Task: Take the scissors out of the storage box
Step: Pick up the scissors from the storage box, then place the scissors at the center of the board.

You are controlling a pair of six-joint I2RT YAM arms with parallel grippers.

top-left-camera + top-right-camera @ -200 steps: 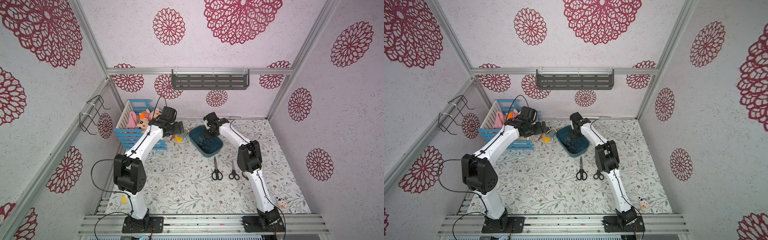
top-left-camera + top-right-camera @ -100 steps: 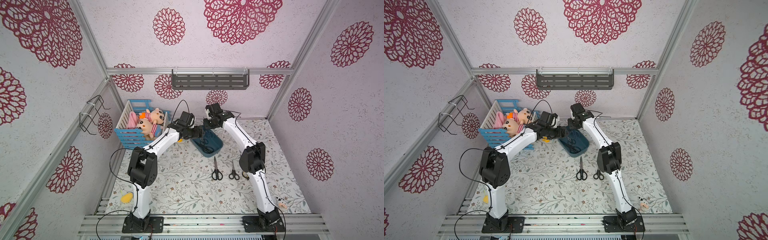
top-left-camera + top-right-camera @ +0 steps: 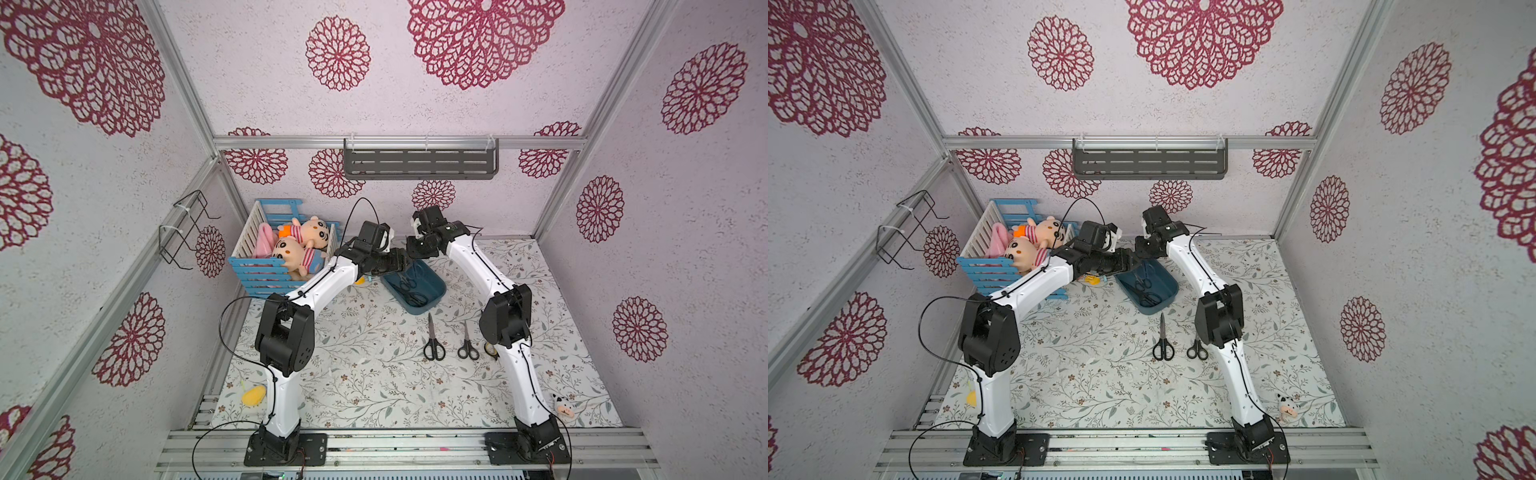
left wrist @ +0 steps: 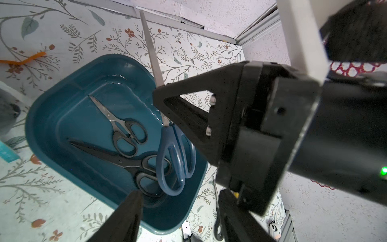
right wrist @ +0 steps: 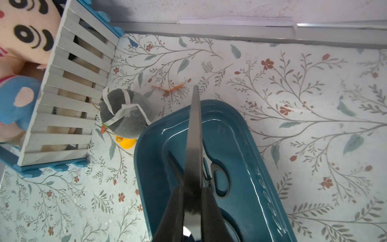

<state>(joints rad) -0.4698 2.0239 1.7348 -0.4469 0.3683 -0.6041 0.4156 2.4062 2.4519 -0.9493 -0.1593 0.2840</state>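
Observation:
My right gripper (image 5: 193, 189) is shut on the steel blade (image 5: 193, 136) of the blue-handled scissors (image 4: 176, 155). They hang handles-down over the teal storage box (image 3: 434, 296), with the blade tip pointing toward the back wall. Two black-handled scissors, a small pair (image 4: 125, 134) and a larger pair (image 4: 129, 165), lie inside the box (image 4: 48, 109). My left gripper (image 4: 180, 194) is open just beside the blue handles, not touching them. In both top views the two grippers, left (image 3: 401, 262) and right (image 3: 417, 249), meet above the box's far end. Two more black-handled scissors (image 3: 433, 343) (image 3: 467, 345) lie on the table in front of the box.
A blue-and-white slatted crate (image 3: 270, 274) of plush dolls stands left of the box. A grey plush ball (image 5: 125, 113) and a small yellow piece (image 5: 125, 143) lie between them. A yellow toy (image 3: 254, 395) and a cow toy (image 3: 563, 405) sit near the front edge.
My left arm swung from the crate side over to the box, and its jaws narrowed. My right gripper rose out of the box with the blue-handled scissors.

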